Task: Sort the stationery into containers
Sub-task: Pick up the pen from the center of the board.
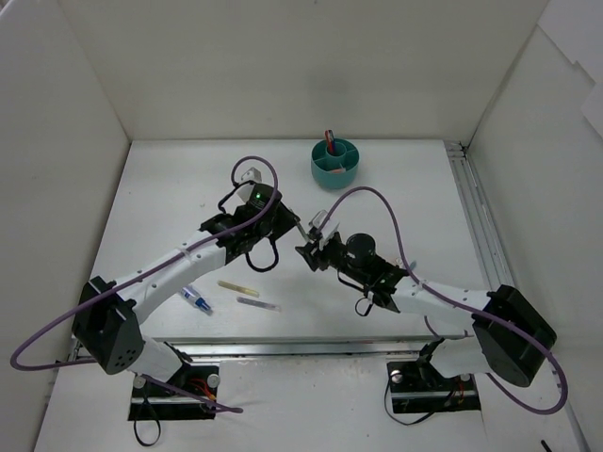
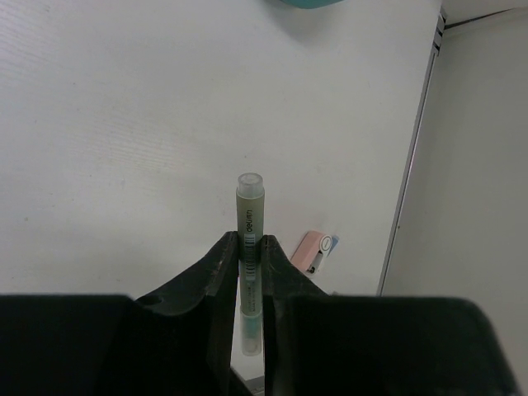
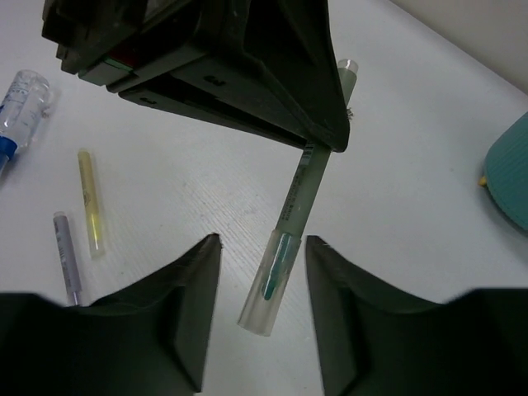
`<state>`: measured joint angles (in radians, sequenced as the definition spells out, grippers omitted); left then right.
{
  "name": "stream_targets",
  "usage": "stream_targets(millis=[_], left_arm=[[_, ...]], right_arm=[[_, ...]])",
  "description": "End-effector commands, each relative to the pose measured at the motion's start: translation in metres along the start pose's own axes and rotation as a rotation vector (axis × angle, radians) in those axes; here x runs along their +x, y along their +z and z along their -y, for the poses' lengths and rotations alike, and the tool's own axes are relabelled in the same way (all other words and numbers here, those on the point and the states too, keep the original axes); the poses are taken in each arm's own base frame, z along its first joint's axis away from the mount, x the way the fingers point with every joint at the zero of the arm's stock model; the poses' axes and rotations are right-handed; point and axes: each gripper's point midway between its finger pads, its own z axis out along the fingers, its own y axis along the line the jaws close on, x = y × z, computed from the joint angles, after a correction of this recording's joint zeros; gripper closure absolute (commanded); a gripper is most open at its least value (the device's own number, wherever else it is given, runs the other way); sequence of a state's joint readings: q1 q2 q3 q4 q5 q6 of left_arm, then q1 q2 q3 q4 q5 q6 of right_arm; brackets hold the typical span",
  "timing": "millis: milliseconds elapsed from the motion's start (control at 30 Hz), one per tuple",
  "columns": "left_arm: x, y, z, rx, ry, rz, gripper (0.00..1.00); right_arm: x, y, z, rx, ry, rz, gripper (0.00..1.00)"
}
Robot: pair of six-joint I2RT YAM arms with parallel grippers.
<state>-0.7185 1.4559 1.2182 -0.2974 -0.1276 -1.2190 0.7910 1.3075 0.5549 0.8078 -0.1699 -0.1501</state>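
The left gripper [image 2: 250, 244] is clamped tight on a pale green pen [image 2: 250, 202], pinching it around mid-barrel so both ends stick out past the fingers. The right gripper [image 3: 262, 240] stands partly open. Its two fingers flank the pen's clear-capped, green-tipped end, with a gap on each side, and hold nothing. This takes place over the middle of the table, near and slightly left of the teal cup [image 1: 334, 162]. A yellow pen [image 1: 234, 285], a grey pen [image 1: 256, 303] and a blue-and-white pen [image 1: 196, 300] lie on the table at the near left.
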Motion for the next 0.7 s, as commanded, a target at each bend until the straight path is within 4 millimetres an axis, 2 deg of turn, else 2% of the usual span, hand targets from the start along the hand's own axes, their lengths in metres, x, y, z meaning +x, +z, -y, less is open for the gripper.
stream_targets(millis=[0, 133, 167, 267, 300, 367, 467, 500, 533, 567, 600, 633, 667], left_arm=[[-0.015, -0.013, 0.025, 0.098, -0.046, 0.040, 1.00], [-0.017, -0.013, 0.024, 0.092, -0.043, 0.048, 1.00], [-0.016, -0.013, 0.024, 0.091, -0.043, 0.048, 1.00], [-0.015, -0.013, 0.025, 0.097, -0.030, 0.041, 1.00], [-0.016, -0.013, 0.027, 0.105, -0.027, 0.043, 1.00], [-0.017, -0.014, 0.028, 0.117, -0.005, 0.045, 0.91], [-0.015, -0.020, 0.036, 0.156, 0.044, 0.044, 0.68], [-0.016, -0.020, 0.037, 0.161, 0.060, 0.048, 0.46], [-0.017, -0.022, 0.036, 0.163, 0.095, 0.054, 0.34], [-0.020, -0.025, 0.036, 0.165, 0.109, 0.064, 0.26], [-0.022, -0.029, 0.037, 0.168, 0.126, 0.072, 0.17], [-0.026, -0.030, 0.032, 0.153, 0.133, 0.081, 0.13], [-0.032, -0.038, 0.033, 0.166, 0.176, 0.108, 0.08]], right_arm=[[-0.063, 0.005, 0.015, 0.088, 0.004, 0.190, 0.63], [-0.068, 0.003, 0.012, 0.089, -0.024, 0.209, 0.79], [-0.067, 0.004, 0.009, 0.082, -0.026, 0.209, 0.86], [-0.068, 0.004, 0.014, 0.116, -0.024, 0.206, 1.00], [-0.069, 0.003, 0.016, 0.124, -0.023, 0.208, 1.00], [-0.070, 0.001, 0.021, 0.152, -0.021, 0.210, 1.00], [-0.072, -0.002, 0.030, 0.198, -0.056, 0.207, 1.00], [-0.071, -0.003, 0.032, 0.205, -0.072, 0.197, 1.00], [-0.070, -0.005, 0.039, 0.225, -0.112, 0.187, 1.00], [-0.073, -0.008, 0.046, 0.248, -0.127, 0.184, 1.00], [-0.068, -0.009, 0.051, 0.255, -0.133, 0.151, 1.00], [-0.066, -0.013, 0.069, 0.287, -0.134, 0.131, 1.00], [-0.076, -0.016, 0.080, 0.318, -0.134, 0.135, 1.00]])
